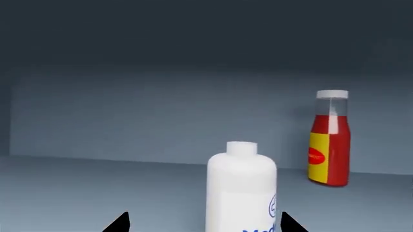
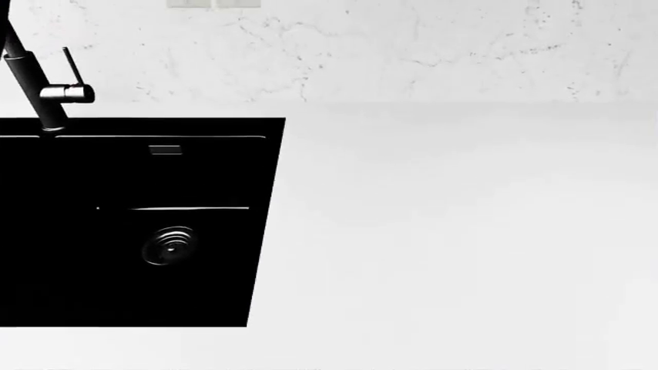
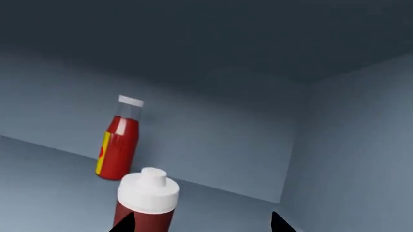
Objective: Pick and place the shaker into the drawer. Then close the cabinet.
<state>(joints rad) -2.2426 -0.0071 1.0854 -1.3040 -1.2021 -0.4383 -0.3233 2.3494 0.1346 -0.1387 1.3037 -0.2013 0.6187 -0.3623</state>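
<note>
The shaker (image 3: 147,200), dark red with a rounded white cap, stands upright on a pale blue-grey floor (image 3: 51,193) inside a walled blue-grey space. I cannot tell whether this space is the drawer or the cabinet. My right gripper (image 3: 203,224) is open. One black fingertip (image 3: 125,223) overlaps the shaker's body, and the other stands far off to the side. My left gripper (image 1: 203,223) is open too, with a white bottle (image 1: 242,186) between its tips, close to one fingertip (image 1: 290,223). Neither gripper shows in the head view.
A red sauce bottle (image 1: 330,140) with a yellow label stands near the back wall; it is the same red sauce bottle (image 3: 119,142) behind the shaker. A side wall (image 3: 355,145) closes one end. The head view shows a black sink (image 2: 134,223), a faucet (image 2: 41,85) and white counter (image 2: 463,231).
</note>
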